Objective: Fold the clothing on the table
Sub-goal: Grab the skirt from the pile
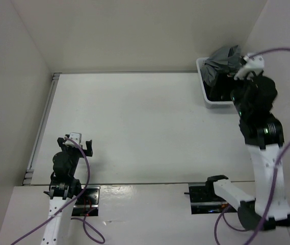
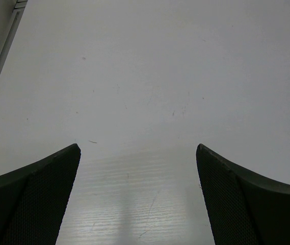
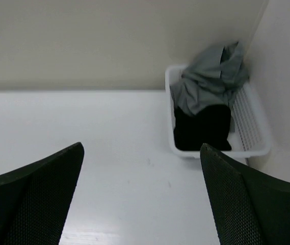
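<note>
From above, the left gripper (image 1: 78,144) is hovering over the table (image 1: 145,122), well apart from the white basket (image 1: 202,76), while the right arm (image 1: 259,127) is reaching beside that basket. The left wrist view is showing its jaws standing apart. The right wrist view is showing the right gripper (image 3: 141,148) spread wide too, with the black clothing (image 3: 201,127) lying inside the basket under a grey garment (image 3: 211,81).

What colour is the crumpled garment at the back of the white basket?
The crumpled garment is grey, clearest in the right wrist view.
</note>
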`<state>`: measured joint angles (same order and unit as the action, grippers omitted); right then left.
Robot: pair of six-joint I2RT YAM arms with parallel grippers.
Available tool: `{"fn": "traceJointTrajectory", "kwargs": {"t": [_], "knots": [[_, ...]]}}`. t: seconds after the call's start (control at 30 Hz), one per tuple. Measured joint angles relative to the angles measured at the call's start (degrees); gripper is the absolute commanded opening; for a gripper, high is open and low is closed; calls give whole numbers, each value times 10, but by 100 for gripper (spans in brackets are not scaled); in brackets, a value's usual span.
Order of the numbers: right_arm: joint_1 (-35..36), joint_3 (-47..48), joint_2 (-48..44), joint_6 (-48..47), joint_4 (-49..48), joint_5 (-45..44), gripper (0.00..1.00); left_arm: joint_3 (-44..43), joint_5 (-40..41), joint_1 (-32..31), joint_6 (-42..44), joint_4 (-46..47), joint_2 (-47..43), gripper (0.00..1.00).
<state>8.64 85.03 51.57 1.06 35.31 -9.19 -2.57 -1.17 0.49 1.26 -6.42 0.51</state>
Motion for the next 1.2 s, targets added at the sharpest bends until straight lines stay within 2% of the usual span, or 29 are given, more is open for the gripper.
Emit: {"fn": "traceJointTrajectory", "kwargs": {"t": [0.2,0.33,0.53,0.67,0.8,0.97,1.2], "knots": [[-56,139,270,-84,103,62,99,0,0,0,0,0,0,100],[-114,124,369,-110,111,85,99,0,1,0,0,0,0,100],[-197,142,465,-123,103,101,99,0,1,0,0,0,0,100],[-226,160,534,-126,75,112,99,0,1,0,0,0,0,100],[-231,159,583,-132,59,116,93,0,1,0,0,0,0,100],[-223,159,623,-141,35,123,90,0,1,0,0,0,0,100],[-215,177,681,-145,11,132,90,0,1,0,0,0,0,100]]}}
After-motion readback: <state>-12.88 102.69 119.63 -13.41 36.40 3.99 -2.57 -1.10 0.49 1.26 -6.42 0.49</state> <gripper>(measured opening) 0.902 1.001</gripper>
